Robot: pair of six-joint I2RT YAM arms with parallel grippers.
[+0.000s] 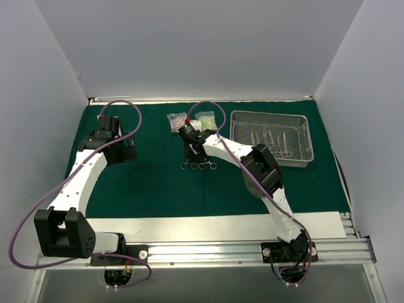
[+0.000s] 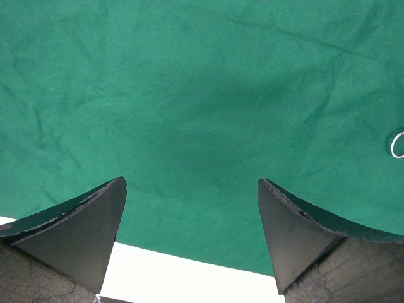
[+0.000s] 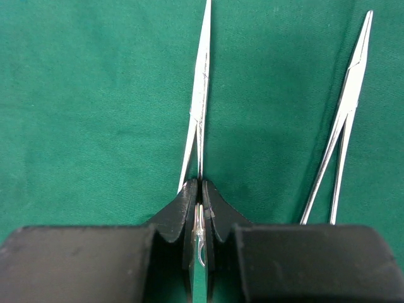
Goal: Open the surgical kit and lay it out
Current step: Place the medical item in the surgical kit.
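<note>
My right fingers (image 3: 180, 218) are clamped on a slim steel instrument (image 3: 201, 95). Its long axis runs straight up the wrist frame, away from me, over the green cloth (image 3: 76, 95). A second instrument (image 3: 344, 126) lies just right of it, angled slightly. The tray (image 1: 271, 113) sits upper right in the top view. Meanwhile my left fingers (image 2: 88, 227) hang wide open, well apart at the left.

robot lab test cell, plain white panels (image 1: 189, 44) boxing in a green cloth (image 1: 158, 189), aluminium rail (image 1: 208, 252) along the cloth's near edge, left arm (image 1: 79, 180) and right arm (image 1: 278, 202) bolted to it
</note>
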